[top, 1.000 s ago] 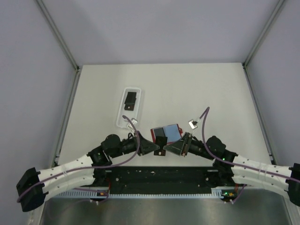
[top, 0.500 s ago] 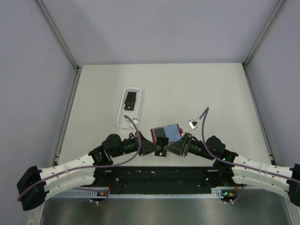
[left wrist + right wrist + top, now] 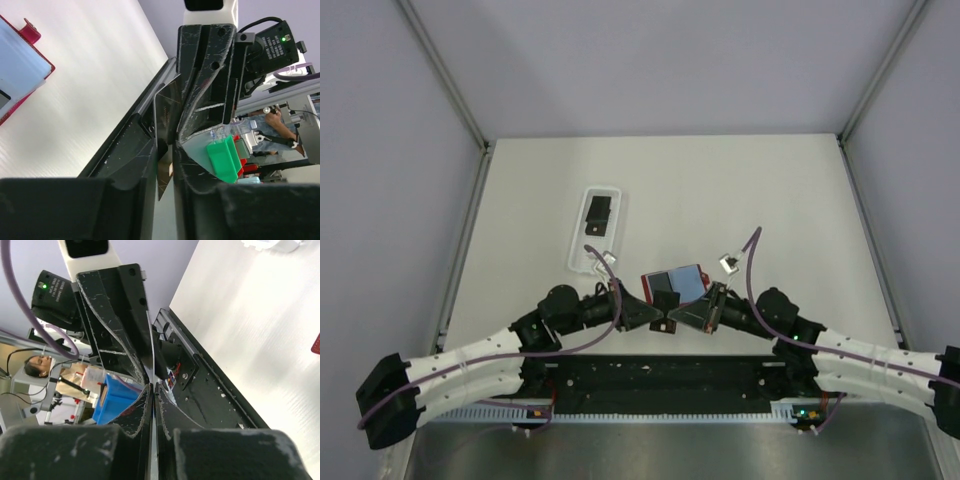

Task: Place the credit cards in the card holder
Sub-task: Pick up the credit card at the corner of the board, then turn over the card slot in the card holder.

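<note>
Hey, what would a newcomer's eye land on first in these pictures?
The two pincers meeting tip to tip at the near edge of the table: the right pincer is shut on a black credit card, with the left pincer around its other end. Just beyond them lies the red card holder, open, with another black card on its pale inside. A white tray lies farther left.

Two arms, the left arm point(image 3: 460, 368) and the right arm point(image 3: 880, 365), wear white shells dotted with small holes, joined by black joints. A purple cable point(image 3: 605, 335) loops along each. The left claw point(image 3: 657, 320) and right claw point(image 3: 677, 320) are black, with scuffed, scratched fingers point(image 3: 210, 75). A small green light point(image 3: 283, 38) glows on a wrist housing.
</note>
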Available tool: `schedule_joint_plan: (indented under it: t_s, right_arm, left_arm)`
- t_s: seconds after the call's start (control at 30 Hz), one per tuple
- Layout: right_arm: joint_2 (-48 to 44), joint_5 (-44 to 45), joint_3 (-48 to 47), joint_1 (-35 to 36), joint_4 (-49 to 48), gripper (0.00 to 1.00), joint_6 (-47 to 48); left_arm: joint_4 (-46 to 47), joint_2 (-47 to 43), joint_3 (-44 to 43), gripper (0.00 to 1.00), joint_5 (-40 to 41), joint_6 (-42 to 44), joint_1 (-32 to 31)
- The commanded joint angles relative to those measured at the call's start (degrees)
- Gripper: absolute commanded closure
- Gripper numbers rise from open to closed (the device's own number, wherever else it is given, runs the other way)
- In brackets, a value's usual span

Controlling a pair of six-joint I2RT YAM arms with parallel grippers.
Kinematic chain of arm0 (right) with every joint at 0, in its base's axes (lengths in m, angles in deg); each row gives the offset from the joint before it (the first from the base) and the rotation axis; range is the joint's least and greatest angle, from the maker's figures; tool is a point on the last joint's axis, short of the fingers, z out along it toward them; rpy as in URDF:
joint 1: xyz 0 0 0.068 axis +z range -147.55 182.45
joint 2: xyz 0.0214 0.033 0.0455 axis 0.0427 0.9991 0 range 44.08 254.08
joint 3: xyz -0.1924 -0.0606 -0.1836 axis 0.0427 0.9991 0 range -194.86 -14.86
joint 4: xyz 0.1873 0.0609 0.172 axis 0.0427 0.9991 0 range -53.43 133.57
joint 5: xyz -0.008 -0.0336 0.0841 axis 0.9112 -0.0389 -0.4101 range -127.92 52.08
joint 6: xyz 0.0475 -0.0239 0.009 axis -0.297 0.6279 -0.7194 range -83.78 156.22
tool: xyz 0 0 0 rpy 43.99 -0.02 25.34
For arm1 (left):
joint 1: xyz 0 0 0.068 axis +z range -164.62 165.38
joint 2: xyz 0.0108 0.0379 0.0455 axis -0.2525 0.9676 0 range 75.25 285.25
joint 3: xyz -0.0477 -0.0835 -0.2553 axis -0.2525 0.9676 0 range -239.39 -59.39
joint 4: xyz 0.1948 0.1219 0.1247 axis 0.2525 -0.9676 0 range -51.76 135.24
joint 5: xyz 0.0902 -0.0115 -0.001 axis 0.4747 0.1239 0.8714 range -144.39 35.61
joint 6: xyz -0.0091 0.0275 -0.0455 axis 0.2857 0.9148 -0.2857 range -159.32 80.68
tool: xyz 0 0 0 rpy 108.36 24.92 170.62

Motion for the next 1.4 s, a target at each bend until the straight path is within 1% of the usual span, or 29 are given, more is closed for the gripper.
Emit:
schedule_joint_plan:
  t_s: [0.0,0.07,0.13,0.17,0.23,0.3,0.33,0.37,0.47,0.53,0.57,0.6,0.67,0.7,0.73,0.77,0.8,0.83,0.87,0.93,1.0,1.07,1.17,1.27,1.37]
  right_arm:
    - [-3.12,4.64,-4.91,-0.40,7.85,1.00,3.76]
    - [-5.49,9.73,-7.19,-0.58,17.68,1.00,5.43]
    - [-6.29,13.52,-11.31,-2.15,28.31,1.00,7.97]
    - [-6.03,13.19,-13.25,-3.90,33.42,1.00,9.55]
    - [-5.07,10.21,-15.55,-8.03,38.11,1.00,12.19]
    - [-3.75,6.70,-16.95,-12.25,39.70,1.00,14.48]
    - [-2.79,5.46,-17.83,-13.84,41.01,1.00,15.62]
    - [-1.39,4.84,-19.06,-15.24,42.24,1.00,17.11]
    - [3.53,5.01,-23.45,-17.36,47.25,1.00,22.12]
    - [7.48,8.60,-28.19,-17.63,52.34,1.00,25.72]
    - [9.42,9.75,-30.39,-17.72,55.41,1.00,27.57]
    - [11.87,12.80,-33.10,-17.72,58.49,1.00,29.15]
    - [16.44,14.15,-37.33,-18.42,62.80,1.00,31.44]
    - [19.25,14.15,-39.70,-18.86,64.30,1.00,32.06]
    - [21.11,13.63,-40.94,-19.30,65.36,1.00,32.85]
    - [22.61,12.93,-41.91,-19.65,65.98,1.00,33.55]
    - [23.93,12.40,-42.53,-20.26,66.16,1.00,33.74]
    - [24.98,11.70,-42.80,-20.79,66.25,1.00,33.91]
    - [26.13,11.00,-43.06,-21.49,66.16,1.00,34.17]
    - [28.15,10.28,-43.68,-22.90,65.99,1.00,35.14]
    - [29.91,7.39,-43.68,-23.95,65.46,1.00,36.37]
    - [30.79,5.72,-42.54,-24.48,63.36,1.00,37.16]
    - [30.45,1.25,-39.65,-25.01,58.62,1.00,37.60]
    - [29.65,-2.88,-36.48,-25.01,54.14,1.00,38.30]
    - [29.39,-3.69,-34.98,-25.01,51.66,1.00,38.48]
  left_arm:
    - [0.71,-0.88,-1.71,0.67,0.84,1.36,0.35]
    - [-1.93,-2.28,-2.06,0.57,1.81,2.23,1.40]
    - [-5.09,-3.34,-2.50,0.41,3.30,3.29,2.81]
    - [-6.85,-4.04,-3.03,0.34,4.27,3.99,3.51]
    - [-10.37,-4.84,-4.08,0.26,6.64,5.48,4.92]
    - [-13.70,-4.93,-5.22,0.16,9.19,6.89,6.23]
    - [-16.50,-4.58,-6.62,0.06,10.85,7.42,6.76]
    - [-18.62,-3.97,-7.68,0.02,12.96,8.12,7.20]
    - [-27.14,-1.16,-12.07,0.02,19.99,9.88,8.35]
    - [-28.74,0.77,-14.18,0.02,21.50,11.63,9.22]
    - [-29.01,1.57,-15.06,0.03,21.77,12.77,9.49]
    - [-29.10,2.53,-16.03,0.10,22.12,14.44,9.40]
    - [-30.32,4.99,-18.14,0.26,22.73,17.08,9.49]
    - [-31.11,6.31,-19.28,0.36,23.17,18.31,9.49]
    - [-31.56,7.37,-19.99,0.50,23.18,19.02,9.40]
    - [-31.65,8.51,-20.52,0.62,23.09,19.46,9.40]
    - [-31.21,9.65,-20.61,0.78,22.83,20.16,9.49]
    - [-30.25,10.62,-20.52,0.91,22.30,20.86,9.49]
    - [-29.29,11.93,-20.35,1.00,21.69,20.96,9.49]
    - [-27.97,15.01,-20.52,1.00,20.11,21.22,9.49]
    - [-26.65,18.00,-20.52,1.00,18.79,21.23,9.49]
    - [-23.59,21.60,-20.52,1.00,17.47,21.05,9.40]
    - [-20.50,26.35,-20.79,1.00,13.97,20.44,9.40]
    - [-16.81,30.04,-20.70,1.00,12.28,20.26,9.32]
    - [-14.34,33.21,-21.22,1.00,11.05,20.17,9.32]
